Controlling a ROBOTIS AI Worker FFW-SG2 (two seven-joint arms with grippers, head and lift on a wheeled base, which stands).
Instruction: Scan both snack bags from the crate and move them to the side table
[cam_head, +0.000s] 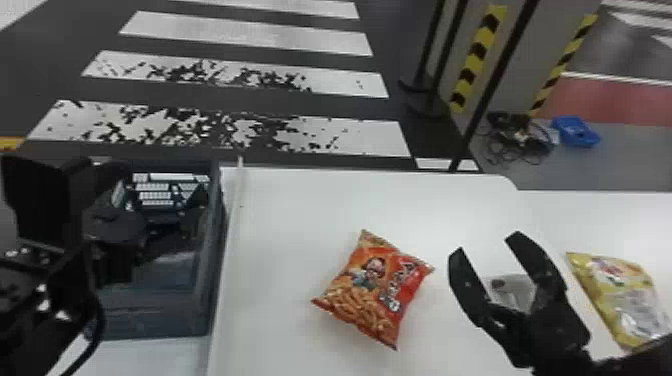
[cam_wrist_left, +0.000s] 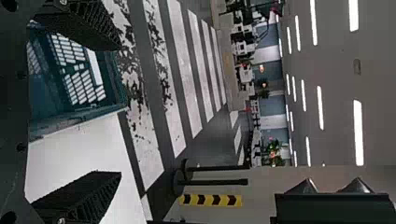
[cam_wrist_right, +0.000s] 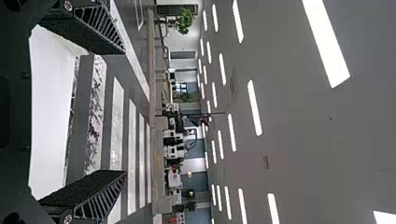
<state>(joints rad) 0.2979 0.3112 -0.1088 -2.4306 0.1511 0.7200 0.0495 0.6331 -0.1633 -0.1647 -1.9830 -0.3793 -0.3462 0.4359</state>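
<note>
My left gripper (cam_head: 115, 225) is over the dark blue crate (cam_head: 204, 305) at the left; in the left wrist view the gripper (cam_wrist_left: 119, 111) is open with nothing between its fingers. An orange-red snack bag (cam_head: 372, 295) lies face up on the white table (cam_head: 280, 225), right of the crate. Between that bag and a yellow snack bag (cam_head: 620, 300) at the far right, my right gripper (cam_head: 486, 244) stands open, touching neither. A small whitish object (cam_head: 512, 290) shows behind its fingers. The right wrist view has the same gripper (cam_wrist_right: 124, 112) with its fingers wide apart.
A raised strip (cam_head: 232, 240) runs along the white surface beside the crate. Dark thin poles (cam_head: 487, 100) and a pillar with yellow-black stripes stand beyond the table's back edge. A blue tray (cam_head: 577, 132) and cables (cam_head: 520, 140) lie on the floor at the back right.
</note>
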